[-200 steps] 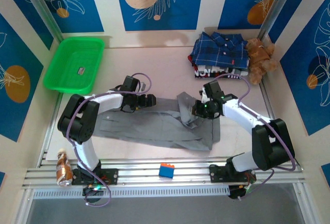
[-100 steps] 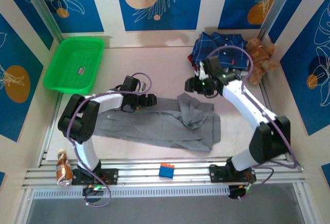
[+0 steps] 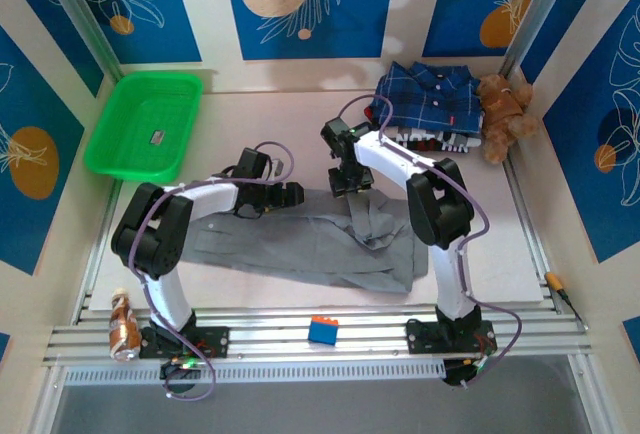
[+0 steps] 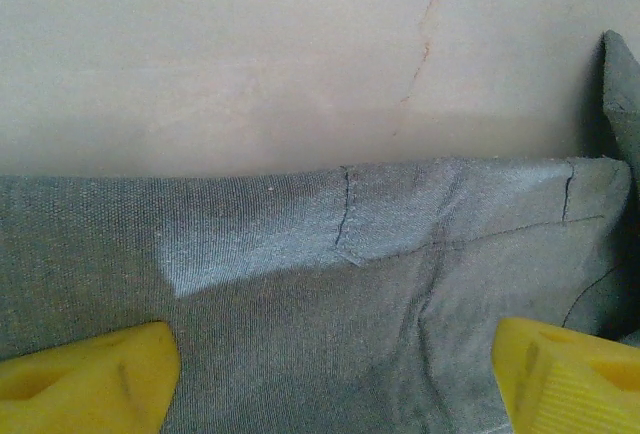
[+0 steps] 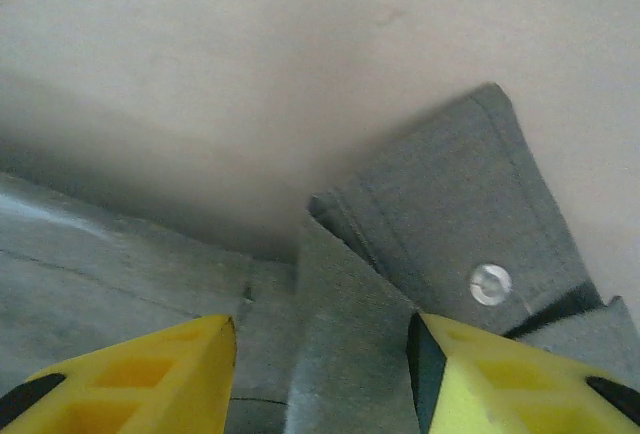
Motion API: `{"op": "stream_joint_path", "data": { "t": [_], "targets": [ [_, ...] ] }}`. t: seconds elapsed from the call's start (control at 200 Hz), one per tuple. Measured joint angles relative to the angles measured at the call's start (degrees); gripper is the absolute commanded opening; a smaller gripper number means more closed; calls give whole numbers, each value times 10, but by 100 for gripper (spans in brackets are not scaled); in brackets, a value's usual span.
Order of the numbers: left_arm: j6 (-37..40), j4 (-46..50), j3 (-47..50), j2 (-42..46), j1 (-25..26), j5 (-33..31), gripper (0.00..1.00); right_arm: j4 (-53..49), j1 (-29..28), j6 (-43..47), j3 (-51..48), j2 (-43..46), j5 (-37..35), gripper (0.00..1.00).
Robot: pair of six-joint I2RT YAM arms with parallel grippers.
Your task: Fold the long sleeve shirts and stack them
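grey shirt [image 3: 300,249]: lies spread on tabletop [image 3: 270,124], well apart from teddy bear [image 3: 503,114] | plaid shirt [image 3: 430,94]: folded just beside teddy bear, on top of stack | left hand [image 4: 330,374]: released, straddles hem | right hand [image 5: 320,374]: released over cuff [image 5: 470,244], seemingly poised to pinch

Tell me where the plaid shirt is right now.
In the top view, the plaid shirt lies on a pile of clothes at the far right of the table, with the teddy bear just to its right.

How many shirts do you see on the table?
2: grey shirt spread in the middle; plaid shirt folded far right. Clothes under it may be more shirts.
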State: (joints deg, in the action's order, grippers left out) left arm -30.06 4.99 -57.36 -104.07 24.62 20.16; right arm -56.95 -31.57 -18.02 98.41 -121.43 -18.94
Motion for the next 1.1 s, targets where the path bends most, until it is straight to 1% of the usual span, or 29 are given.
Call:
{"op": "stream_joint_path", "data": {
  "t": [0.11, 0.26, 0.335, 0.435, 0.505, 0.655, 0.755, 0.855, 1.0, 1.1],
  "targets": [
    [0, -2, 1, 0, 0, 0, 85, -19, -3, 0, 8, 0, -23, 42],
    [0, -2, 1, 0, 0, 0, 85, -30, -7, 2, 9, -3, -42, 30],
    [0, -1, 1, 0, 0, 0, 85, -30, -7, 2, 9, -7, -46, 22],
    [0, -1, 0, 0, 0, 0, 85, -31, -7, 1, 9, -13, -49, 5],
    [0, -1, 0, 0, 0, 0, 85, -31, -7, -3, 10, -16, -51, 0],
    [0, -1, 1, 0, 0, 0, 85, -24, -6, -8, 15, -10, -53, 0],
    [-1, -3, 2, 0, -2, 0, 85, 0, 1, -19, 14, 19, -38, 0],
    [-1, -6, 4, 0, -3, 0, 85, 53, 23, -31, -4, 83, 2, 0],
    [-2, -12, 7, 1, -4, 0, 85, 150, 73, -60, -50, 202, 74, 0],
    [-6, -14, 9, 2, -4, 0, 85, 208, 97, -82, -84, 249, 111, 0]
  ]
}}
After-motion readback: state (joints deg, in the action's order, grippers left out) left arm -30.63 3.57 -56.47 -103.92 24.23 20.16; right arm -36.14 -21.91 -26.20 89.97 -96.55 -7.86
